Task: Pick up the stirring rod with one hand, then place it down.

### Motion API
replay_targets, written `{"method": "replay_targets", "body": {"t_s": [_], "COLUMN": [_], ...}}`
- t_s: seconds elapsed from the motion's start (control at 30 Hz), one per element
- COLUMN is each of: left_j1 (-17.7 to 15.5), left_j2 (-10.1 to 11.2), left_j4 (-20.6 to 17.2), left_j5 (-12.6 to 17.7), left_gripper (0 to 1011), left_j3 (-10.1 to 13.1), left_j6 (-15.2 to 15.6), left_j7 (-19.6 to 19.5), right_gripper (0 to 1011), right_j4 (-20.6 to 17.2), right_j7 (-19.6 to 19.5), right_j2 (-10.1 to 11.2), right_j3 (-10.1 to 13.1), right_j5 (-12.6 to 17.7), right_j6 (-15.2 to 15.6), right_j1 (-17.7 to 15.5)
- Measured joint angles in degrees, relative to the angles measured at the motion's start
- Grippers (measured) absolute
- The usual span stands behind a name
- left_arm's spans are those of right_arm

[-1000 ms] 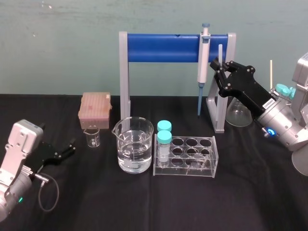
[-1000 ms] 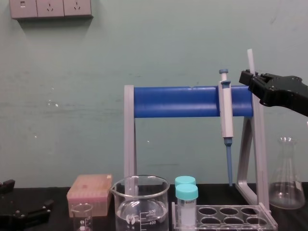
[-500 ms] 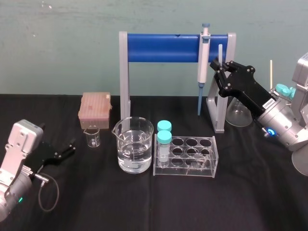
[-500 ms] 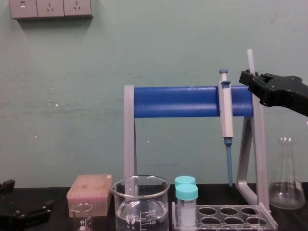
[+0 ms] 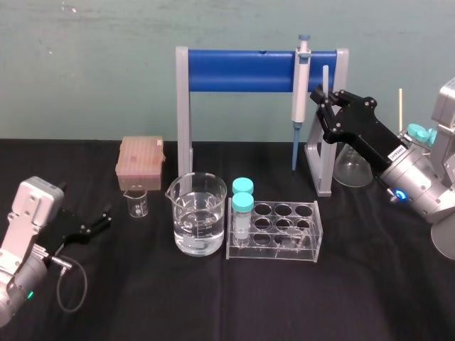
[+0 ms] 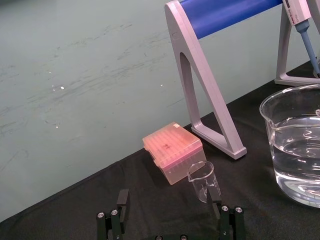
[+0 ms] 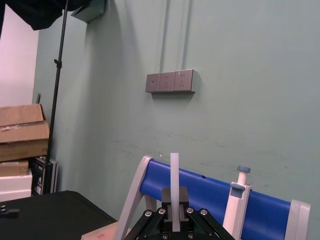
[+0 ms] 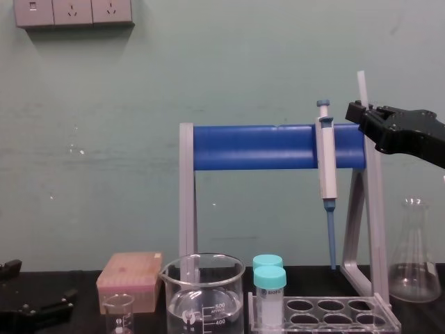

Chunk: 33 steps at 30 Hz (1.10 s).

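The right pincer (image 5: 320, 96) is holding the rod (image 5: 325, 77) upright, high above the desk (image 5: 213, 305), its jaws clamped on it. In the right wrist view the rod (image 7: 174, 185) is rising straight out from between the two jaws. From the chest view the rod (image 8: 361, 87) is sticking up past the top of the stand (image 8: 271, 147), just beside the stand's right post. Its lower stretch is getting lost against that grey post. The pipette (image 5: 301, 82) is hanging on the blue bar just to the left of the pincer, close but apart from it.

Below the right arm a flask (image 5: 350, 167) is standing to the right of the post. The tube rack (image 5: 284, 229) and the beaker (image 5: 199, 213) are taking up the middle of the desk. A wide strip of bare black cloth is running along the front edge, and more is lying open to the right of the tube rack.

The left pincer (image 5: 105, 217) is resting low at the desk's left side, jaws apart, pointing toward a pink box (image 6: 172, 150).
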Motion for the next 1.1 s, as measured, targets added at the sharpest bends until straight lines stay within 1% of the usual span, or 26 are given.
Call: {"method": "replay_targets", "body": {"t_s": [0.1, 0.3, 0.33, 0.43, 0.57, 0.83, 1.1], "left_j1": [0.0, 0.0, 0.0, 0.0, 0.0, 0.0, 0.0], "left_j2": [0.0, 0.0, 0.0, 0.0, 0.0, 0.0, 0.0], "left_j4": [0.0, 0.0, 0.0, 0.0, 0.0, 0.0, 0.0], "left_j5": [0.0, 0.0, 0.0, 0.0, 0.0, 0.0, 0.0], "left_gripper": [1000, 1000, 1000, 1000, 1000, 1000, 1000], "left_j3": [0.0, 0.0, 0.0, 0.0, 0.0, 0.0, 0.0], "left_j6": [0.0, 0.0, 0.0, 0.0, 0.0, 0.0, 0.0], "left_j7": [0.0, 0.0, 0.0, 0.0, 0.0, 0.0, 0.0], "right_gripper": [68, 67, 67, 67, 67, 68, 67], "right_j4": [-0.01, -1.49, -1.9, -2.97, -3.99, -4.84, -5.75], "right_j7": [0.27, 2.73, 3.36, 4.51, 5.14, 4.83, 3.84], "right_j2": [-0.07, 0.07, 0.17, 0.54, 1.17, 2.26, 3.58], "right_j3": [0.15, 0.4, 0.37, 0.01, -0.68, -1.5, -2.03], "right_j5": [0.12, 2.93, 3.8, 5.35, 6.33, 6.58, 5.88], "right_j6": [0.23, 3.25, 4.13, 5.86, 7.16, 7.73, 8.06], "right_j1": [-0.06, -1.48, -1.9, -2.75, -3.6, -4.32, -5.03]}}
